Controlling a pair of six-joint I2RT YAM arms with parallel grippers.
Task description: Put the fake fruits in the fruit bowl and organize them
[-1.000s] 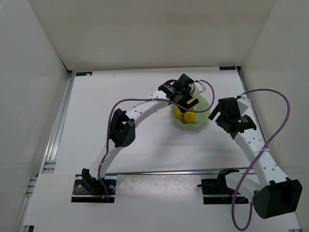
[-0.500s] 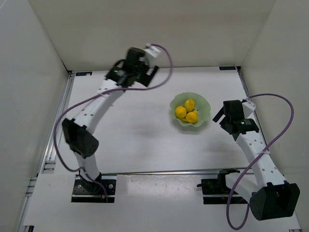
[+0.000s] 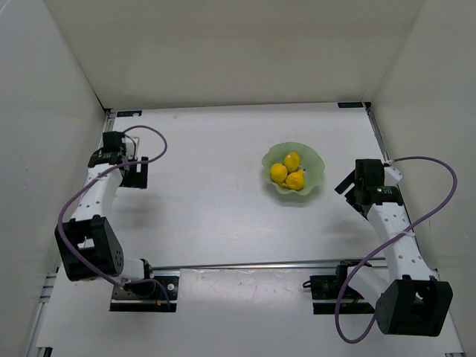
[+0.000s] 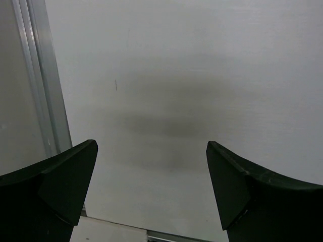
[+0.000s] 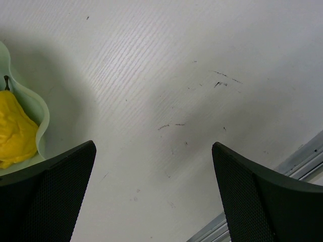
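Three yellow fake fruits (image 3: 292,160) (image 3: 278,172) (image 3: 296,180) lie together in the pale green fruit bowl (image 3: 316,165), right of the table's middle. My left gripper (image 3: 132,172) is far off at the table's left side, open and empty; its wrist view (image 4: 151,143) shows only bare table between the fingers. My right gripper (image 3: 348,183) is open and empty just right of the bowl. Its wrist view (image 5: 153,146) shows the bowl's rim (image 5: 43,116) and one pear-shaped fruit (image 5: 15,131) at the left edge.
White walls close in the table on the left, back and right. A metal rail (image 4: 43,75) runs along the left edge beside my left gripper. Another rail (image 5: 303,161) shows at the right gripper's lower right. The arm bases sit on the near rail (image 3: 245,265).
My left arm has swung from over the bowl, across the back, to the far left of the table. My right gripper has drawn back a little from the bowl. The fruits stay put.
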